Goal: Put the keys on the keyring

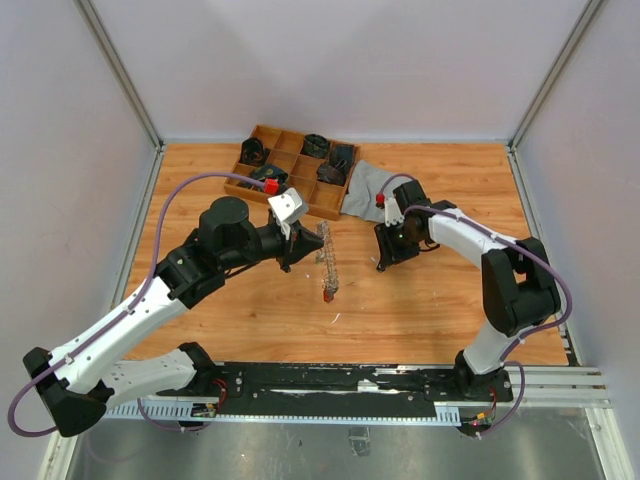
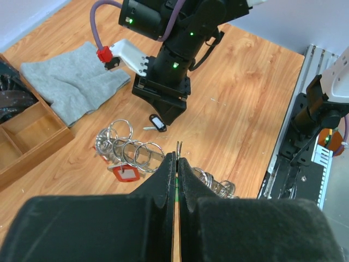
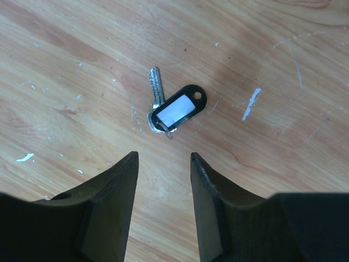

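Observation:
My left gripper (image 2: 178, 158) is shut on one ring of the keyring (image 2: 133, 153), a bunch of linked silver rings with a red tag (image 2: 124, 173). In the top view the keyring (image 1: 327, 262) hangs from the left gripper (image 1: 312, 241) above the table's middle. One key (image 3: 156, 87) with a black-framed white tag (image 3: 178, 109) lies flat on the wood. My right gripper (image 3: 163, 158) hovers just short of it, open and with nothing between its fingers. The left wrist view shows that key (image 2: 157, 122) under the right gripper (image 2: 166, 112).
A wooden compartment tray (image 1: 262, 134) with dark items stands at the back. A grey cloth (image 1: 370, 188) lies to its right, close behind the right arm. White scratches and specks mark the wood around the key.

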